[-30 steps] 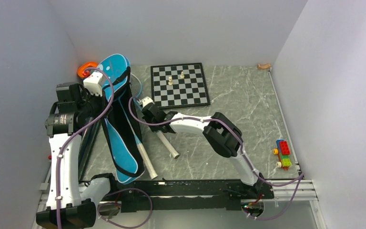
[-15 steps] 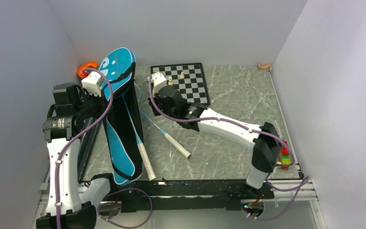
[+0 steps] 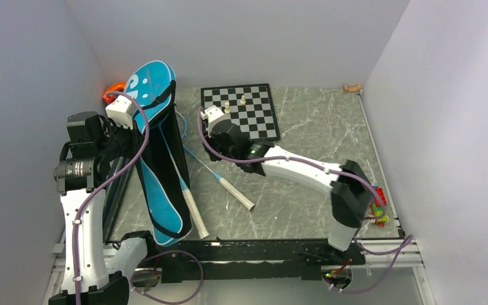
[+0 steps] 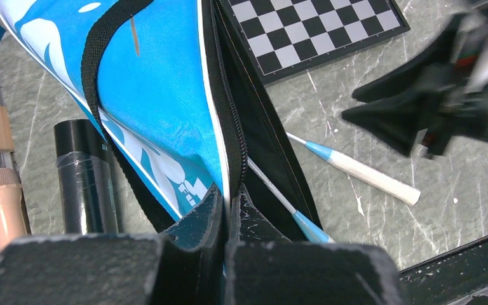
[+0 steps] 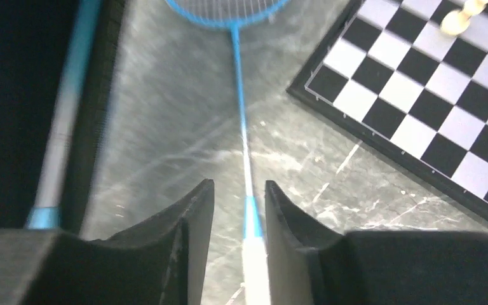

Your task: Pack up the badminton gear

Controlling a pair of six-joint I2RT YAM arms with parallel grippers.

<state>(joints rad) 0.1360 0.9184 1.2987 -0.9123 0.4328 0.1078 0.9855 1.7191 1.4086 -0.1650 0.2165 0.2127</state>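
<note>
The blue "SPORT" bag (image 3: 155, 159) stands open on its edge at the left. My left gripper (image 4: 230, 198) is shut on its zipper edge and holds it up. One light-blue racket lies inside the bag, its white handle (image 3: 192, 213) sticking out at the near end. The second racket (image 3: 235, 193) lies on the table to the right of the bag. My right gripper (image 5: 239, 190) is open and hovers over this racket, its jaws either side of the shaft (image 5: 241, 140) where it meets the handle. The black tube (image 4: 86, 181) lies left of the bag. No shuttlecocks show.
The chessboard (image 3: 240, 113) with two pale pieces lies just behind the right gripper. The orange toy (image 3: 111, 92) sits behind the bag. Lego bricks (image 3: 376, 206) lie at the right edge and a small wooden piece (image 3: 352, 88) in the far right corner.
My right arm has lifted its gripper up off the loose racket. The loose racket shifted a little to the right. The bag's top leans much as before.
</note>
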